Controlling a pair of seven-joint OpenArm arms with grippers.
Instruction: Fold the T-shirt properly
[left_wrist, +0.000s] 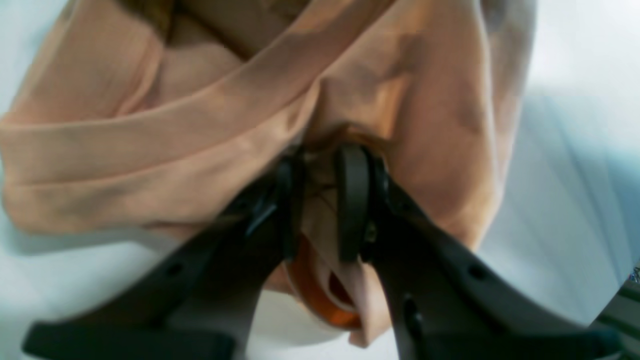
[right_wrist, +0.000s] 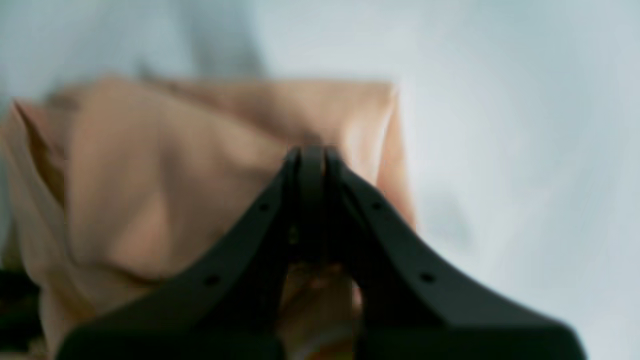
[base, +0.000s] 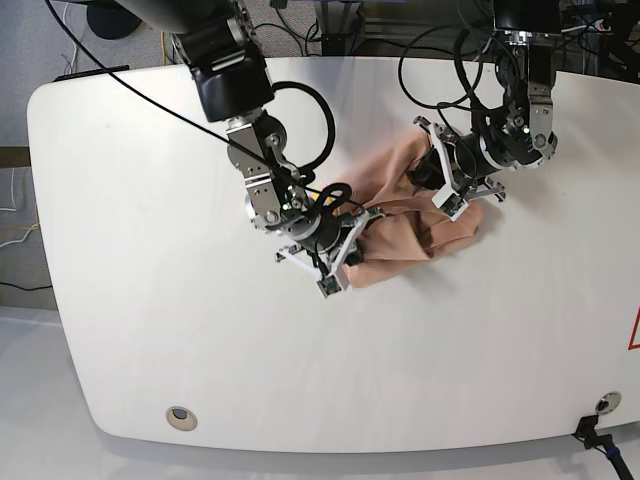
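Fabric is pinched between the left gripper (left_wrist: 320, 200) fingers, and the right gripper (right_wrist: 312, 200) sits pressed shut at the T-shirt (base: 400, 215) edge; whether it holds cloth, I cannot tell. Risk now: if only one arm holds cloth, the bunched shirt could drag crooked and ruin the fold.

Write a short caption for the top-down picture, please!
Two robot arms pinch a bunched peach T-shirt on a white table, left gripper and right gripper both clamped on cloth.

The T-shirt (base: 400, 225) is bunched on the table (base: 150, 250) between the two arms, with the right gripper (base: 355, 228) at its left edge and the left gripper (base: 432, 172) at its right in the base view.
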